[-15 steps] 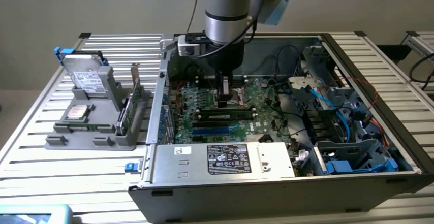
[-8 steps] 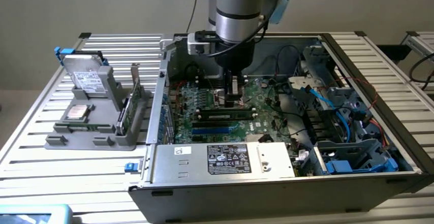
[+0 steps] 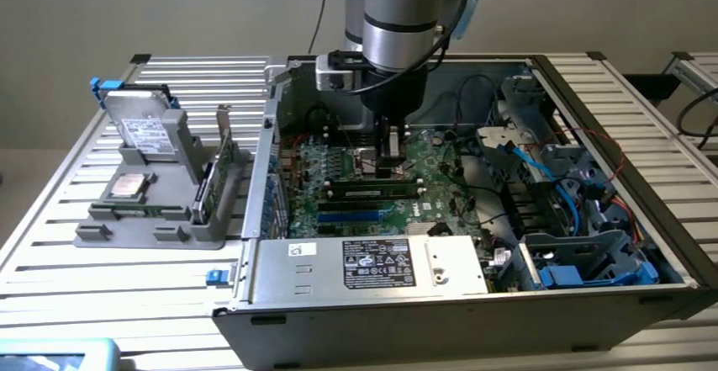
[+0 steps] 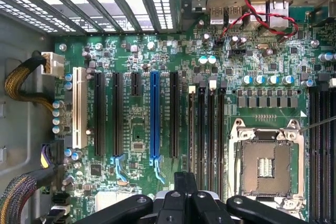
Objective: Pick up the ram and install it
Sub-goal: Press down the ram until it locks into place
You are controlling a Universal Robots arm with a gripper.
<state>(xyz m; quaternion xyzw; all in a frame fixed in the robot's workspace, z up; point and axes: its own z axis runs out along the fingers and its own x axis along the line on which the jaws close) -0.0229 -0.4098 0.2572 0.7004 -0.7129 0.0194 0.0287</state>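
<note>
The end effector (image 3: pixel 389 166) hangs inside the open case (image 3: pixel 371 304) over the motherboard (image 4: pixel 157 140) — fingers together on nothing. The exterior view shows the ram (image 3: pixel 376 192) seated in a slot just beside it; the wrist view shows the CPU socket (image 4: pixel 265 167).

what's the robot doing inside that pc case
A single robot arm has its gripper lowered into an open computer case, just above the motherboard. A ram stick already lies along a slot on the board, right below the gripper in the exterior view. The wrist view looks down on the black and blue expansion slots and the empty CPU socket. On the exterior view's left, a grey holder on the table carries other spare parts.
</note>
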